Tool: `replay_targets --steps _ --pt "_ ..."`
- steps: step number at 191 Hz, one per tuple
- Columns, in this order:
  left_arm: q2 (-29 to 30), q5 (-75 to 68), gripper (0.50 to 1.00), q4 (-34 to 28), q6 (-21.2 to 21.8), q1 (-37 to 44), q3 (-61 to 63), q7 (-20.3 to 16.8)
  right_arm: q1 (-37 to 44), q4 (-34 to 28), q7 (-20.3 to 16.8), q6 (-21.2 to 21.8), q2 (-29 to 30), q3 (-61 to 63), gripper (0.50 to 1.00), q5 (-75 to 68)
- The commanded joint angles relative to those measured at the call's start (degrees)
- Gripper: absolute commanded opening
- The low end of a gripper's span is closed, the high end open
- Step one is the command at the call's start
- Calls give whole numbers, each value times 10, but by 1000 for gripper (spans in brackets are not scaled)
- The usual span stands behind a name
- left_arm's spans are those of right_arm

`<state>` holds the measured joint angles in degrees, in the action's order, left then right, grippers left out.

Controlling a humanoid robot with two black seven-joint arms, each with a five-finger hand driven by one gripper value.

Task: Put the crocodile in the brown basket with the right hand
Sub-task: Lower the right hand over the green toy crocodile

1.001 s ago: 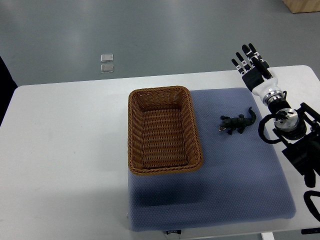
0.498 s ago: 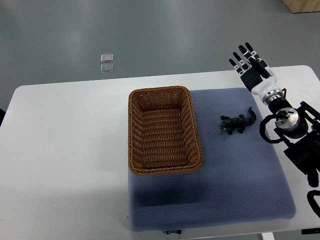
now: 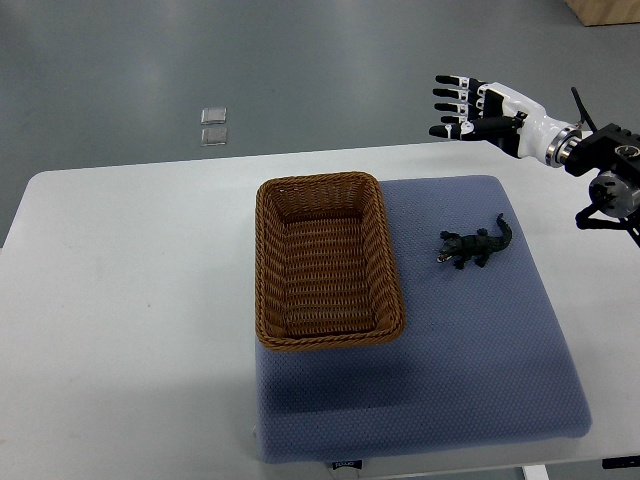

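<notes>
A small dark green toy crocodile (image 3: 476, 245) lies on the blue mat (image 3: 480, 350), to the right of the brown wicker basket (image 3: 266, 260), head toward the basket. The basket holds nothing. My right hand (image 3: 470, 108) hovers high above the table's far edge, well beyond the crocodile, fingers spread and pointing left, holding nothing. Its arm comes in from the right edge. My left arm does not show.
The mat covers the right half of the white table (image 3: 130, 300). Two small clear squares (image 3: 213, 126) lie on the grey floor beyond the table. A wooden corner shows at the top right.
My right arm has swung toward the far right; the hand now points left instead of away. Crocodile and basket have not moved.
</notes>
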<state>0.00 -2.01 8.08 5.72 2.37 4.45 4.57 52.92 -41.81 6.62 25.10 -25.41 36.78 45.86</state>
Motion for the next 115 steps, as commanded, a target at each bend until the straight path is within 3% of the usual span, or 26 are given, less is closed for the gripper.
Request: replay_targets --steps 1,14,37,51,115 --pt "0 0 1000 0 0 0 0 0 60 -34 -26 45 -43 -101 930 125" --pt "0 0 1000 0 0 0 0 0 113 -57 -50 98 -58 -172 930 174" --pt "0 0 1000 0 0 0 0 0 187 -71 -91 99 -64 -269 930 191" --pt "0 0 1000 0 0 0 0 0 214 -71 -97 99 -56 -306 930 191" --pt "0 0 1000 1 0 -1 0 0 201 -90 -119 99 -52 -323 930 192"
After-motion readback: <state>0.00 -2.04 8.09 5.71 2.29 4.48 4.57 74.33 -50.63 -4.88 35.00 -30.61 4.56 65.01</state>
